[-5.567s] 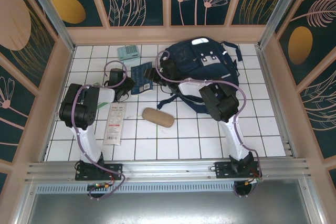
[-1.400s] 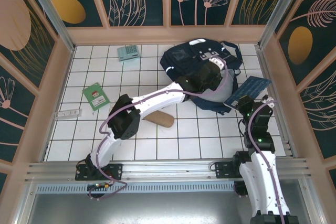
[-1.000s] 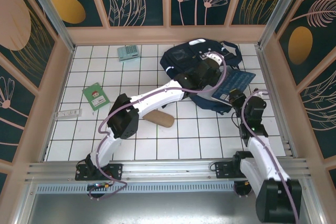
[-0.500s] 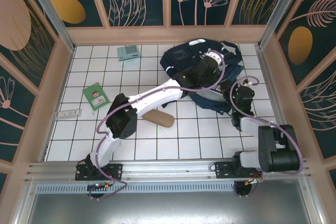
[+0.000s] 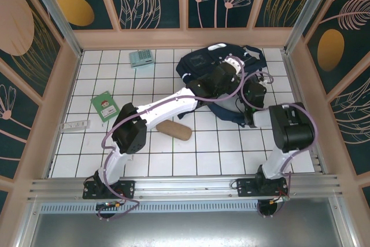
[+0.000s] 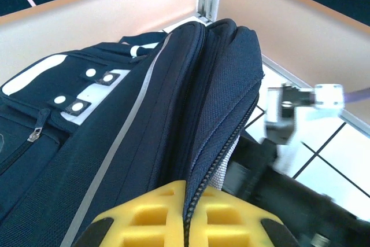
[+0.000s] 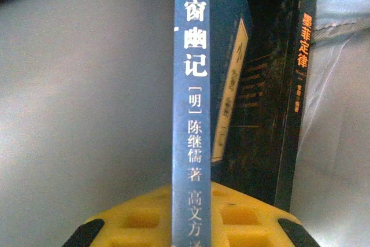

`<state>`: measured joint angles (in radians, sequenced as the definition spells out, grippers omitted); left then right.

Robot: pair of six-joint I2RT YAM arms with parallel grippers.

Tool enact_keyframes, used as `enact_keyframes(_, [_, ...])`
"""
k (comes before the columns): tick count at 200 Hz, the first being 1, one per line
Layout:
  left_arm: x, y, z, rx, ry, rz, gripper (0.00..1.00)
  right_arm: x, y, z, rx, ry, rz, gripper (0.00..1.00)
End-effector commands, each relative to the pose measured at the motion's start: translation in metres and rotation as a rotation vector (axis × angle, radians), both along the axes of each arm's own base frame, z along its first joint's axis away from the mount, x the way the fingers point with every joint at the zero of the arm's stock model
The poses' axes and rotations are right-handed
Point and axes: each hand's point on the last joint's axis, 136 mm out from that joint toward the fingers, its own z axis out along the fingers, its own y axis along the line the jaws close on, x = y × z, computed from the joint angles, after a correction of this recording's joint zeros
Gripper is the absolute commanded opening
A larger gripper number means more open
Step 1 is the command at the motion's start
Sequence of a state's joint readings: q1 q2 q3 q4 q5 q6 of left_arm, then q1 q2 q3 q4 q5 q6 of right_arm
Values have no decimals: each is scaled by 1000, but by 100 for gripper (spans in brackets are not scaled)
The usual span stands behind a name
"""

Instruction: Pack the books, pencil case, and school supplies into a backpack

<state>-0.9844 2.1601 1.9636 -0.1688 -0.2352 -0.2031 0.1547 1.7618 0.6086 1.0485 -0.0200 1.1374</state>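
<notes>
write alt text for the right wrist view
A blue book with white Chinese lettering on its spine stands edge-on, gripped between the yellow jaws of the right gripper. To its right is a black book with orange spine lettering, pale grey fabric around both.

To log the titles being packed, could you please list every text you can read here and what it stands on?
"小窗幽记": spine of the blue book.
"[明] 陈继儒 著": same spine, lower down.
"高文方": same spine, cut off below.
"墨菲定律": orange, spine of the black book; the small line under it is blurred.
Green book and white packet: print too small to read.
</notes>
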Motion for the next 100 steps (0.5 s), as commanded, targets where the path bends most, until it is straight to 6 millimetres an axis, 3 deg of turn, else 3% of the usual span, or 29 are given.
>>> enact_keyframes(1, [-10,5,93,-192,-110,-12,0,24,10,18,42,-97,16,13])
enact_keyframes(17, [-10,4,91,-190,-108,-13,0,34,30,9,40,-77,106,29])
enact_keyframes(36, [-10,6,88,-183,-107,-8,0,32,37,1,5,-39,127,48])
enact_keyframes(100, [-8,9,81,-170,-113,7,0,6,24,-21,-251,176,159,75])
